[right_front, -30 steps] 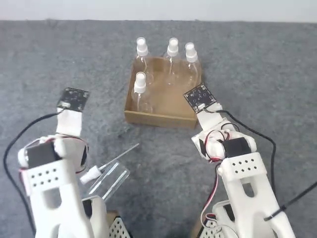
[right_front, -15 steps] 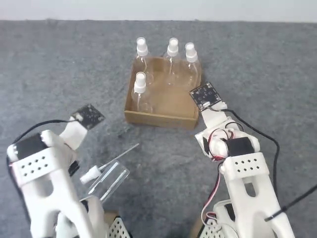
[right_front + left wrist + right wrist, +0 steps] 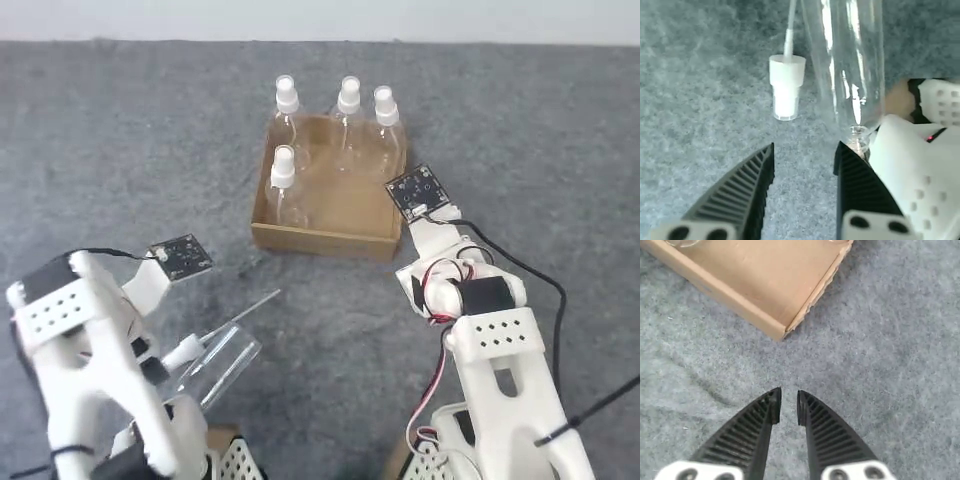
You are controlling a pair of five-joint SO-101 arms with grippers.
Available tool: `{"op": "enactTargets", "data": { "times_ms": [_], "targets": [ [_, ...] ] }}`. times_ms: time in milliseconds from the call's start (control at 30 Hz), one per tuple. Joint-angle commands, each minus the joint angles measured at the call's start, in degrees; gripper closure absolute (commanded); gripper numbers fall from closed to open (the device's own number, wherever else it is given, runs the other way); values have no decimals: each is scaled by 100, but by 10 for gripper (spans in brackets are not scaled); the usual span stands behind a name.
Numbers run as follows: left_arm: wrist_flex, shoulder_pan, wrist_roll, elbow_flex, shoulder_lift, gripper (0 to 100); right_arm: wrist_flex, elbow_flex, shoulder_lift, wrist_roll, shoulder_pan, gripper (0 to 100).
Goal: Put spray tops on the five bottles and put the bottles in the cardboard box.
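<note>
Fingers of the left gripper (image 3: 805, 150) stand well apart with nothing between them, pointing down at the grey carpet (image 3: 520, 120) that covers the table. Just ahead of the open jaws lies the loose spray top (image 3: 786, 87), on its side, its thin dip tube (image 3: 789, 22) pointing away from the gripper. Next to it lies the uncapped bottle (image 3: 850, 65), clear and also on its side, its bare neck close to one finger; whether they touch cannot be told. In the high view this bottle (image 3: 218, 362) and the spray top (image 3: 183, 352) sit side by side near the left arm (image 3: 90, 350), at the near left of the table, well apart from the cardboard box (image 3: 320, 240). Fingers of the right gripper (image 3: 788, 397) are drawn together to a narrow slit and grip nothing; they point at bare carpet just off a near corner of the cardboard box (image 3: 780, 270). The right arm (image 3: 480, 320) stands at the near right, its wrist beside the box's right front corner. Inside the box four capped bottles stand upright: three in a row along the back wall (image 3: 290, 135) (image 3: 348, 140) (image 3: 385, 150), and a fourth (image 3: 285, 205) in front at the left, near the front wall.
</note>
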Motion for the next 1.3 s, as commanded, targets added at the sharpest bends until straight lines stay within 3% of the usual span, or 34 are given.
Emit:
{"op": "enactTargets", "data": {
  "times_ms": [0, 133, 367, 700, 900, 1033, 1267],
  "targets": [
    [141, 387, -62, -224, 396, 818, -154, -97, -215, -70, 92, 978],
    [53, 1099, 264, 110, 563, 819, -154, -97, -224, -70, 92, 978],
    [-756, 2787, 1644, 752, 607, 819, -75, -70, -488, -62, 92, 978],
    [-958, 4879, 3156, 620, 563, 819, 567, -62, -1569, -26, 101, 978],
    [-914, 5213, 4026, -163, 563, 819, 514, -62, -1710, -70, 716, 978],
    [-888, 5380, 4114, -470, 563, 816, 505, -88, -1710, -70, 884, 978],
    [44, 5512, 4580, -1446, 554, 772, 505, -97, -1719, -70, 927, 978]
  ]
}}
